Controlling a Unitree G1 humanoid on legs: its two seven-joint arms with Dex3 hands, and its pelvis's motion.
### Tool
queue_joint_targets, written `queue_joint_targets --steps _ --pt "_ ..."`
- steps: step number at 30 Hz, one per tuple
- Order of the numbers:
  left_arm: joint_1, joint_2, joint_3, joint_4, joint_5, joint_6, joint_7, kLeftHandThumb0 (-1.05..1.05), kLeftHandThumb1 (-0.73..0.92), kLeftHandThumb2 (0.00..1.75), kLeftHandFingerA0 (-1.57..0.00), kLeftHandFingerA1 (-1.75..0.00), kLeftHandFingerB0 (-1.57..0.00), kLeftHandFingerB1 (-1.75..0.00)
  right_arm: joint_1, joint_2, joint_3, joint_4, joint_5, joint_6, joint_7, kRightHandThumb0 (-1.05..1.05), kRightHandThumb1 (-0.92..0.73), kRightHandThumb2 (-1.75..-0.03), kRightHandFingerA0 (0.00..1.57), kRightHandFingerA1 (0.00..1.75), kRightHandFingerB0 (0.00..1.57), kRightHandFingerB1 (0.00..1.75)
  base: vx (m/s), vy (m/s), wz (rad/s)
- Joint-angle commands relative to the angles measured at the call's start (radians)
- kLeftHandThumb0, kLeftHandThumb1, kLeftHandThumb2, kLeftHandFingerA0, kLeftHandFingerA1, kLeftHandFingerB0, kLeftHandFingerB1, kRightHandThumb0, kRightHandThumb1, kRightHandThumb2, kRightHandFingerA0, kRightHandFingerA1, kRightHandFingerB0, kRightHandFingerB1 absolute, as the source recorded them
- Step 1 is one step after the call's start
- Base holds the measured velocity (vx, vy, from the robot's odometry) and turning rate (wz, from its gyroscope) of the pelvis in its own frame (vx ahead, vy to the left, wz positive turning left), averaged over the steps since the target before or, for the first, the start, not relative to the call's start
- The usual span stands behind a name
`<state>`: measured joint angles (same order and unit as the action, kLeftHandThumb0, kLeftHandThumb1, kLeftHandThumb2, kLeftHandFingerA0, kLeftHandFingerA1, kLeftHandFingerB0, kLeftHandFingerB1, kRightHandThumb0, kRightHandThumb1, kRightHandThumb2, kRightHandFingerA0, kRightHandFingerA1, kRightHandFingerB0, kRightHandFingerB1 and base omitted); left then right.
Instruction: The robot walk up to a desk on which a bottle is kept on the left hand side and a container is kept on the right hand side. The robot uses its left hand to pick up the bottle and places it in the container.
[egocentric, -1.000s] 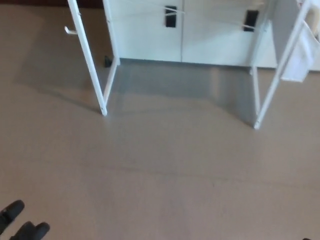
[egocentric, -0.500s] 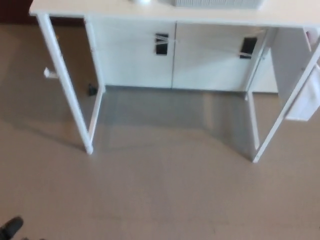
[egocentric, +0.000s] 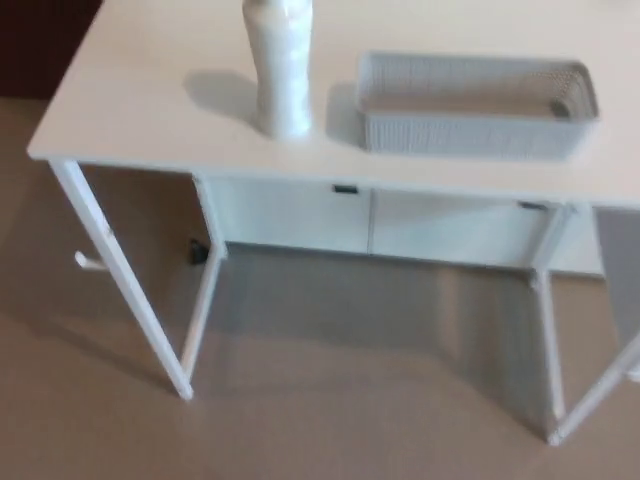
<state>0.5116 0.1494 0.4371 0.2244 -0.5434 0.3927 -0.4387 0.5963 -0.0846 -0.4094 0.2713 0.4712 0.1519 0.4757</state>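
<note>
**White-on-white scene: bottle is tall and tippy, no hands in view yet**

White bottle (egocentric: 279, 65) stands upright on the left part of the surface (egocentric: 140, 110), base near the front edge, top cut off by the frame. White mesh container (egocentric: 475, 104) sits to its right, near but not touching, long side facing the robot, nothing visible inside.

Neither hand shows in the head view, so I can't tell whether the fingers are wide, narrow or holding anything. The bottle on the surface says the pick is not yet done.

Risks, as I judge them:
- Bottle is tall on a narrow base. A sideways nudge from the left hand on approach likely topples it, and it could roll off the front edge to the floor (egocentric: 330, 400).
- Smooth, rounded body: a shallow or off-centre grasp may slip.
- Container walls are low and the bottle is tall. Set down upright it may tip over the rim; catching the near wall on the way in could shove the light container.
- Everything is white and the picture is soft, so edges are hard to pick out.
- Robot looks well back from the surface; reaching from here would probably fall short.

Room: plain white surface on thin white legs (egocentric: 120, 275), white cabinet (egocentric: 370, 215) behind and beneath, beige floor, dark strip at top left.
</note>
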Motion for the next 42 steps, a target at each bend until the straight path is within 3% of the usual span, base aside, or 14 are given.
queue_joint_targets --steps 1,2,6,7,10,11,22,24,30,31,37,38,39,42 --pt "0.011 0.039 0.007 0.057 0.032 -0.062 -0.041 -0.17 0.47 0.92 -0.31 -0.58 -0.13 -0.48 0.040 0.009 -0.007 0.018 -0.007 -0.051 0.015 -0.48 -0.46 -0.54 0.63 0.49 0.49 0.39 0.47 -0.049 0.09" --pt "0.011 0.041 0.005 0.061 0.036 -0.065 -0.042 -0.17 0.48 0.93 -0.31 -0.58 -0.12 -0.48 0.040 0.007 -0.010 0.027 -0.008 -0.054 0.014 -0.53 -0.35 -0.75 0.58 0.60 0.43 0.51 0.31 -0.154 -0.03" --pt "0.005 0.047 0.016 0.071 0.036 -0.059 -0.028 -0.16 0.49 0.94 -0.31 -0.58 -0.12 -0.48 0.035 0.007 -0.010 0.048 -0.010 -0.066 0.011 -0.50 -0.46 -0.55 0.66 0.50 0.54 0.40 0.30 -0.109 -0.09" --pt "0.000 0.053 0.018 0.073 0.043 -0.056 -0.015 -0.20 0.65 0.59 -0.45 -0.43 -0.30 -0.31 0.033 0.009 -0.011 0.054 -0.004 -0.071 0.017 -0.50 -0.45 -0.55 0.65 0.49 0.55 0.40 0.26 -0.077 -0.14" --pt "0.001 0.056 0.016 0.071 0.062 -0.057 0.005 -0.21 0.65 0.59 -0.49 -0.43 -0.31 -0.31 0.046 0.013 -0.012 0.040 0.005 -0.069 0.021 -0.47 -0.48 -0.55 0.63 0.50 0.52 0.40 0.31 0.081 -0.15" --pt "0.004 0.060 0.014 0.069 0.070 -0.056 0.011 -0.18 0.46 0.93 -0.39 -0.61 -0.16 -0.49 0.050 0.012 -0.011 0.035 0.007 -0.067 0.025 -0.47 -0.48 -0.55 0.63 0.49 0.54 0.40 0.37 0.138 -0.01" --pt "0.032 0.102 0.051 0.076 0.070 -0.033 0.025 -0.17 0.41 0.89 -0.43 -0.63 -0.18 -0.50 0.050 0.001 -0.010 0.021 0.003 -0.075 0.034 -0.63 -0.33 -0.75 0.67 0.59 0.54 0.50 0.26 0.095 0.00" --pt "0.033 0.109 0.061 0.084 0.063 -0.032 0.023 -0.17 0.43 0.90 -0.39 -0.62 -0.15 -0.49 0.065 -0.004 -0.021 -0.009 0.025 -0.048 0.040 -0.55 -0.39 -0.53 0.62 0.52 0.55 0.40 0.00 -0.111 0.06" --pt "0.050 0.108 0.085 0.062 0.038 -0.010 0.022 -0.17 0.43 0.90 -0.41 -0.63 -0.16 -0.50 0.090 -0.008 -0.033 -0.057 0.046 0.002 0.029 -0.53 -0.40 -0.53 0.59 0.49 0.55 0.39 0.01 -0.220 0.03" --pt "0.056 0.106 0.094 0.052 0.036 -0.003 0.031 -0.22 0.60 0.58 -0.49 -0.48 -0.29 -0.30 0.106 -0.011 -0.038 -0.075 0.046 0.016 0.027 -0.58 -0.32 -0.72 0.57 0.57 0.52 0.50 0.04 -0.113 -0.02" --pt "0.066 0.105 0.125 0.036 0.025 -0.012 0.017 -0.22 0.63 0.59 -0.42 -0.49 -0.15 -0.27 0.129 -0.022 -0.059 -0.115 0.061 0.029 0.036 -0.55 -0.39 -0.53 0.61 0.48 0.54 0.39 0.02 0.026 -0.04" --pt "0.071 0.106 0.127 0.030 0.025 -0.012 0.012 -0.19 0.46 0.92 -0.34 -0.61 -0.05 -0.46 0.133 -0.022 -0.060 -0.129 0.063 0.037 0.031 -0.61 -0.31 -0.70 0.59 0.55 0.49 0.47 0.06 0.138 -0.12" --pt "0.072 0.106 0.129 0.030 0.024 -0.010 0.011 -0.19 0.45 0.91 -0.35 -0.62 -0.06 -0.47 0.134 -0.019 -0.060 -0.132 0.064 0.039 0.028 -0.56 -0.38 -0.53 0.64 0.48 0.55 0.39 0.08 0.141 -0.08" --pt "0.066 0.102 0.136 0.044 0.021 -0.012 0.007 -0.18 0.41 0.88 -0.34 -0.62 -0.08 -0.48 0.140 -0.012 -0.050 -0.150 0.052 0.041 0.018 -0.61 -0.31 -0.71 0.62 0.56 0.53 0.49 0.08 0.311 0.02"
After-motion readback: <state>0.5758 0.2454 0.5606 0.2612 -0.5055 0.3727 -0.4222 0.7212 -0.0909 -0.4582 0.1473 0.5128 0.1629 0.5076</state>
